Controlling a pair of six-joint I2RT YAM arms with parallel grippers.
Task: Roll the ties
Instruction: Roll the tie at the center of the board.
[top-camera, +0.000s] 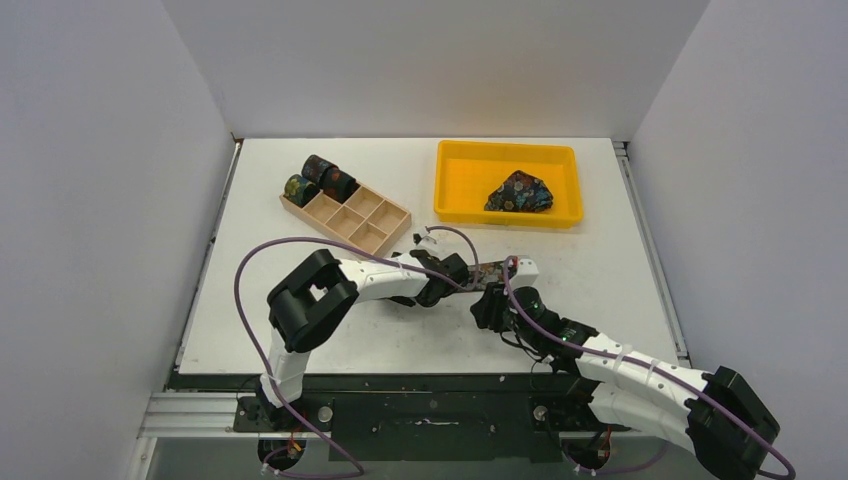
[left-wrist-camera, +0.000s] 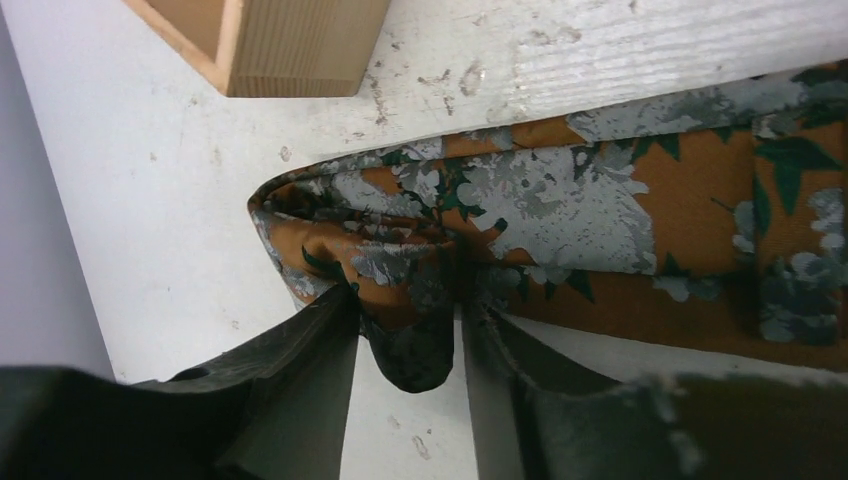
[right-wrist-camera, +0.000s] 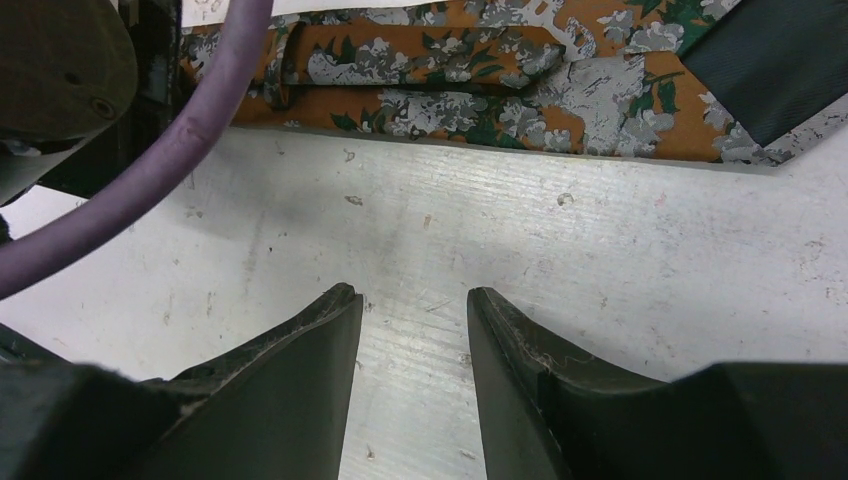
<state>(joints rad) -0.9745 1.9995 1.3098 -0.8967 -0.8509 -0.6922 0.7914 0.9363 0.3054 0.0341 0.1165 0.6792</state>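
Left wrist view — left gripper (left-wrist-camera: 408, 308) pinches a fold of the tie (left-wrist-camera: 600, 200).

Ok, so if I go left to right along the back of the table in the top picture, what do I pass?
Rolled ties → the empty part of the wooden box they sit in → yellow tray, with a bunched-up tie inside.

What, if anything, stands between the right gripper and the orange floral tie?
Nothing visible: only bare table separates the right gripper from the tie. A purple cable crosses off to one side.
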